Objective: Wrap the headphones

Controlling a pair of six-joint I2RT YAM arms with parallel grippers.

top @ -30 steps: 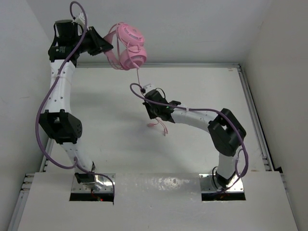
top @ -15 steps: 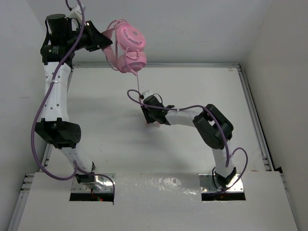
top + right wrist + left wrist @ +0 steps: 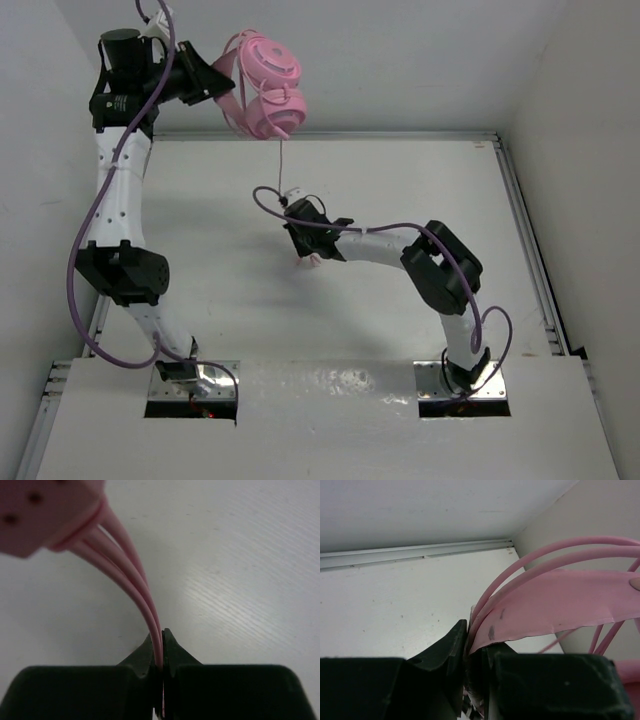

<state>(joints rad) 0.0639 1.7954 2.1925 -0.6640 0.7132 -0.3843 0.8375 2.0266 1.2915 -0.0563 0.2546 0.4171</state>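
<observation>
1. Nearest, the right gripper sits low over the middle of the table. Its jaws are pressed together on several thin pink strands of the cable.
2. Beyond it, 1 strand climbs almost straight up toward the far side and looks nearly taut.
3. Farthest, the left gripper is raised at the far left, its jaws clamped on the headband. The headphones hang in the air over the table's far edge, with both earcups clear of the surface.
4. The likely risk is that either arm pulling away tightens that strand. This could drag the thin headband out of the left jaws or strain the cable where it enters the earcup. The pinched strands could also slip free and undo the gathered loops.
5. No brand, label or writing can be read.
</observation>
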